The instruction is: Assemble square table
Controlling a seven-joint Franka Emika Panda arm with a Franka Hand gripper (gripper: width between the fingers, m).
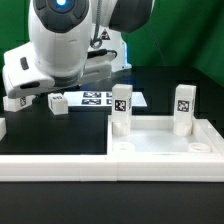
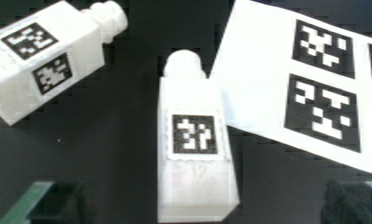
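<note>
The top (image 1: 170,150) lies on the desk (image 1: 70,130) toward the exterior view's right, with one leg (image 1: 121,108) and a second leg (image 1: 184,108) upright along its far side. Over by the arm, a loose leg (image 2: 195,130) lies flat between the gripper (image 2: 195,205) fingers (image 2: 41,205), which are spread wide and clear of it. Another loose leg (image 2: 50,60) lies near, with the marker board (image 2: 316,70) just beside
</note>
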